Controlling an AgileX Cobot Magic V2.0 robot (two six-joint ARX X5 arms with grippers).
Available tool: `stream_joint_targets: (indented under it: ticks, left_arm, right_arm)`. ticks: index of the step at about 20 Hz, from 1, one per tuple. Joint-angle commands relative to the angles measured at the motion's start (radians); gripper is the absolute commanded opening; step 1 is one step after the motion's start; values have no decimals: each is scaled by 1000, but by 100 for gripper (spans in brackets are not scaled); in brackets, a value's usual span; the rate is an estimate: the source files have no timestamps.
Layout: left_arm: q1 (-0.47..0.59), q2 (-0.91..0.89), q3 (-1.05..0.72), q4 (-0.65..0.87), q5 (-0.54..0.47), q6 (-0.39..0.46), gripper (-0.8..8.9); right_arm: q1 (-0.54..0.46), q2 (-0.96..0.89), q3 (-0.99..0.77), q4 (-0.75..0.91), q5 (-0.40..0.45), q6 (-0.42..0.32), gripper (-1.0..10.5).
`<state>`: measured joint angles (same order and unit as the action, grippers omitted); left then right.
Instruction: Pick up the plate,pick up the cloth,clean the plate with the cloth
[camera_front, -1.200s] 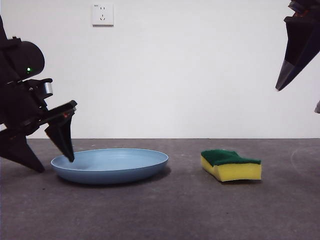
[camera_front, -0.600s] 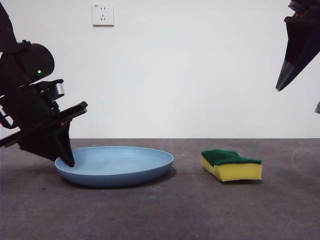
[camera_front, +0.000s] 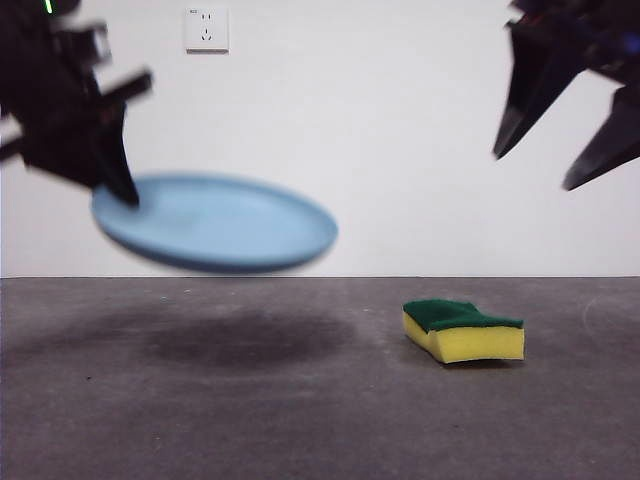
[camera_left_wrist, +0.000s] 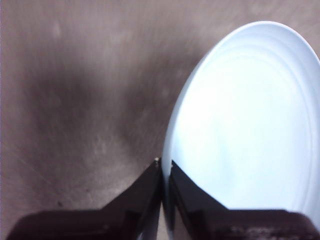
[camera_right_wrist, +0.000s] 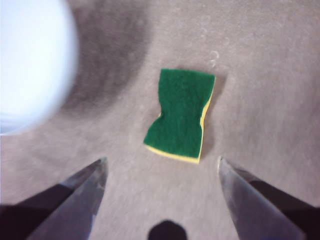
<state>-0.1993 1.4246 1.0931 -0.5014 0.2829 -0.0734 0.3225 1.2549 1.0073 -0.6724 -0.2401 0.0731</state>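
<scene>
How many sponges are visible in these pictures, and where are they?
1. The single sponge lies on the table, green side up, beneath the open right end effector. The left end effector holds the plate in the air. Nothing seems hidden.

One light-blue plate (camera_front: 215, 222), one yellow-and-green sponge (camera_front: 464, 331), two black grippers, left gripper (camera_front: 115, 170), right gripper (camera_front: 548, 160), one white wall socket (camera_front: 205, 29), one grey table (camera_front: 300, 420)

Plate (camera_front: 215, 222) above table (camera_front: 300, 420), left of sponge (camera_front: 463, 331) on table.
</scene>
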Motion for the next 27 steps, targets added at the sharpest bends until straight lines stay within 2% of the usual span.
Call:
stream_joint_targets:
  ticks: [1, 7, 12, 16, 19, 22, 27]
  left_arm:
    - [-4, -60, 19, -29, 4, 46, -8]
    - [-4, -132, 23, -126, -46, 61, -8]
    - [-4, -131, 23, -155, -47, 76, -8]
    - [-4, -131, 23, -155, -47, 75, -8]
    - [-4, -131, 23, -150, -47, 76, -8]
    - [-4, -131, 23, -143, -56, 76, -8]
    - [-4, -125, 23, -138, -79, 78, -8]
  right_arm:
    - [37, 101, 61, 6, 47, -31, 307]
    - [107, 379, 192, 45, 141, -56, 302]
    - [124, 501, 193, 89, 148, -56, 272]
    - [125, 562, 193, 91, 195, -57, 267]
    - [125, 597, 193, 93, 194, -68, 178]
    - [125, 604, 193, 94, 194, -72, 2]
    - [122, 607, 193, 89, 195, -75, -12]
